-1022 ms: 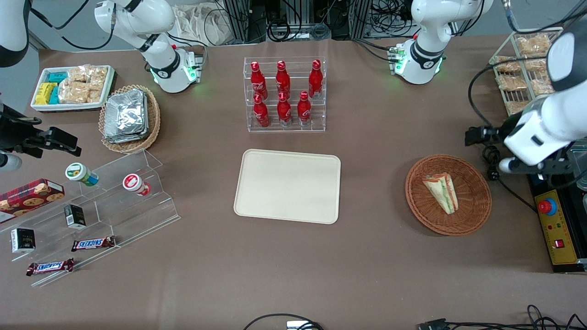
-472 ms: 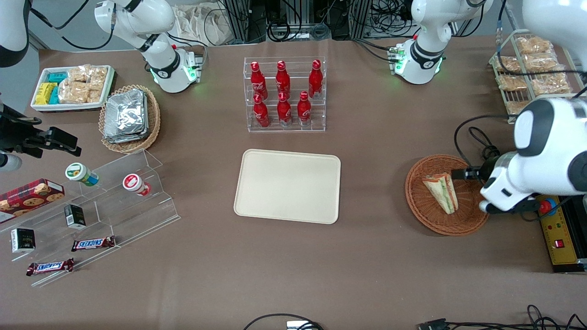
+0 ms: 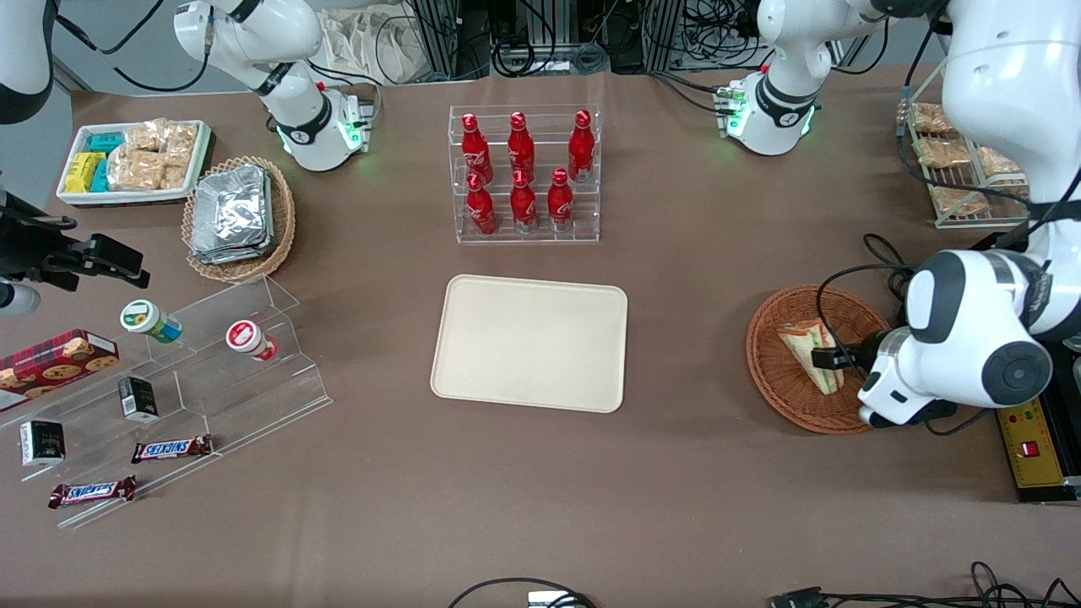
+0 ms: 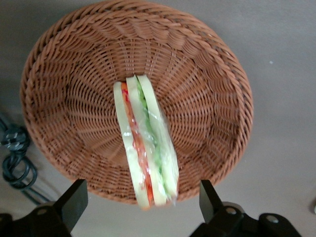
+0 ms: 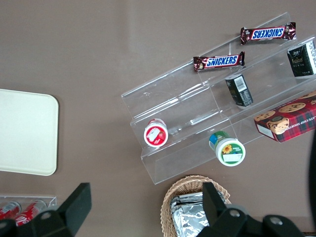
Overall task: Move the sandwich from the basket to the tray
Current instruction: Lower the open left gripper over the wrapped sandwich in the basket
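Jaws: wide apart, holding nothing; in the wrist view one finger [image 4: 74,202] stands on each side of the sandwich's near end, with free space on both sides.
Gripper: the gripper [image 3: 832,358] hangs over the basket, near the worktop edge at the working arm's end.
Sandwich: the sandwich [image 3: 812,353] lies in the basket on its side, with its long edge and the green and orange-pink filling turned up; it seems wrapped in clear film. It is not yet gripped.
Basket: the basket [image 3: 781,384] stands on the worktop, about level with the tray and well apart from it.
Step in hand: I judge this is the approach for the grasp, with the jaws lined up across the bread layers.
Next move: it calls for going down until the fingers pass the two bread faces, then closing softly, because the wedge looks soft and the film may slip; after this a lift above the basket rim before going sideways.
Tray: the tray [image 3: 473,380] lies bare near the middle of the worktop.
Way to the tray: only open worktop lies between basket and tray, so nothing low blocks the way.
Black cable: the black cable [image 3: 882,253] lies just beside the basket, a little farther from the camera.
Bottle rack: the bottle rack [image 3: 525,177] with red bottles stands farther from the camera than the tray, outside the path.
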Robot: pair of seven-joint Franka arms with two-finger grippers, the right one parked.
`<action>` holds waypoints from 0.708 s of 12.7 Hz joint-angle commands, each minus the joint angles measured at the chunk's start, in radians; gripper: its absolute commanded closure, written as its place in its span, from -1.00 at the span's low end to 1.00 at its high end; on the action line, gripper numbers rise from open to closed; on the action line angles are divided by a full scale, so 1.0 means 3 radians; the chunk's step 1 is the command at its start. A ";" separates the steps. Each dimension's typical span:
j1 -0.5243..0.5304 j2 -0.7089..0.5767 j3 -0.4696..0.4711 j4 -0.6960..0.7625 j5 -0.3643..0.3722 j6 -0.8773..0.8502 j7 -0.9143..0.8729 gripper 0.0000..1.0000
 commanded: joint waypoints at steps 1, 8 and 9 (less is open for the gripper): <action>0.0013 0.0174 0.0007 0.0008 0.0041 0.0142 -0.0081 -1.00; 0.0018 0.0344 0.0007 -0.0247 0.0052 0.0326 -0.0214 -1.00; 0.0018 0.0344 0.0007 -0.0289 0.0052 0.0362 -0.0214 -1.00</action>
